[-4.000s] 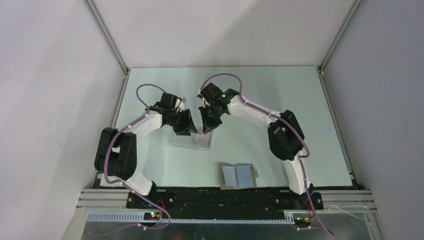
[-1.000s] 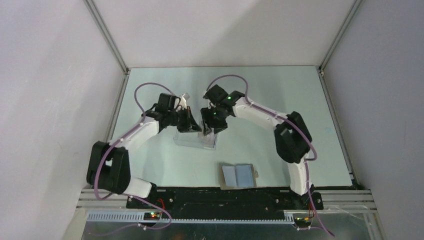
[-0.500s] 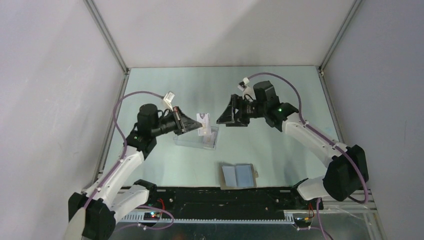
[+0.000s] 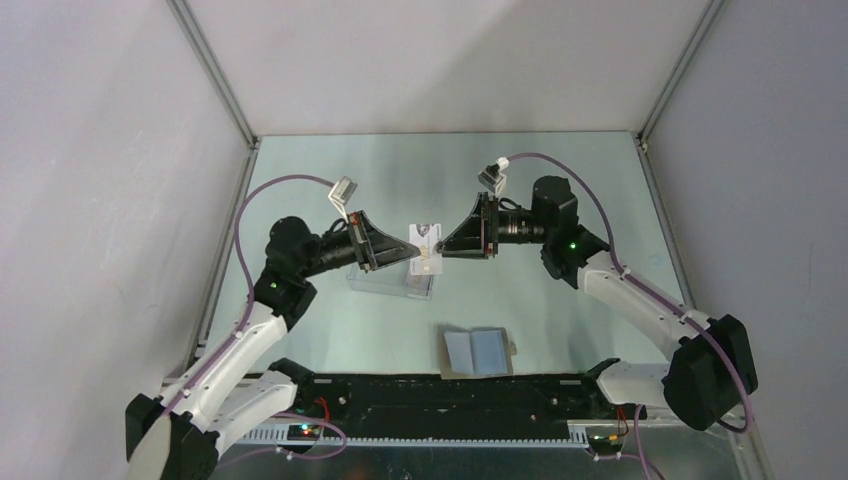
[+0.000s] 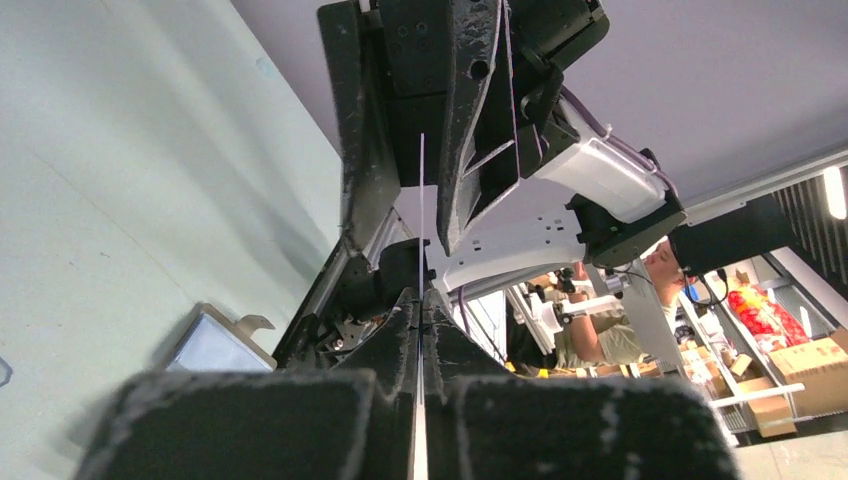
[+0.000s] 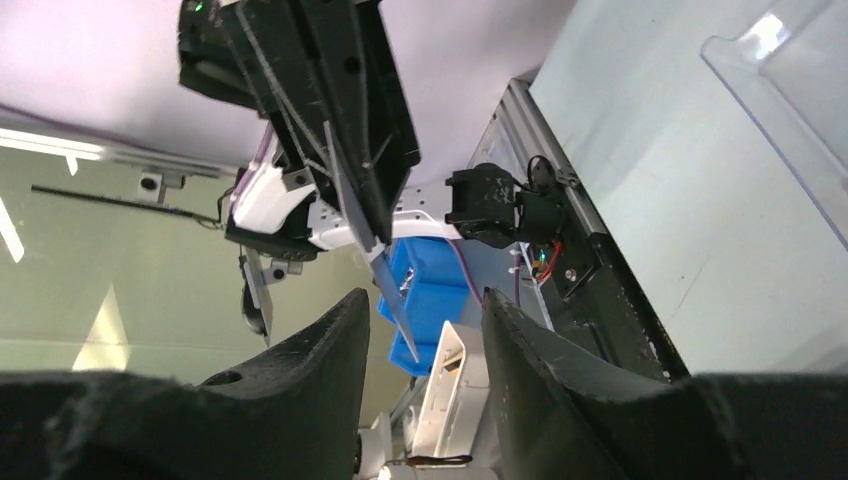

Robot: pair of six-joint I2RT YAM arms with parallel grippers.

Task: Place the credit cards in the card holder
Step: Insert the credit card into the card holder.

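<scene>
A pale credit card (image 4: pixel 426 238) hangs above the table's middle, my left gripper (image 4: pixel 403 252) shut on its left end. In the left wrist view the card (image 5: pixel 421 200) is a thin edge-on line rising from my shut left gripper (image 5: pixel 421 300). My right gripper (image 4: pixel 447 243) faces it from the right, open, its fingers on either side of the card's free end without touching. The right wrist view shows the card (image 6: pixel 385 280) slanting down between the open right gripper (image 6: pixel 425 305) fingers. The card holder (image 4: pixel 477 352) lies open and flat near the front edge, blue lining up.
A clear plastic box (image 4: pixel 385 282) sits on the table just below the two grippers, and its corner shows in the right wrist view (image 6: pixel 790 110). The card holder's corner and tab (image 5: pixel 215 345) show low in the left wrist view. Grey walls close in the table.
Both arms have swung out and levelled, bringing the grippers tip to tip. The left gripper carried the card up and right, and the right gripper moved up to its free end.
</scene>
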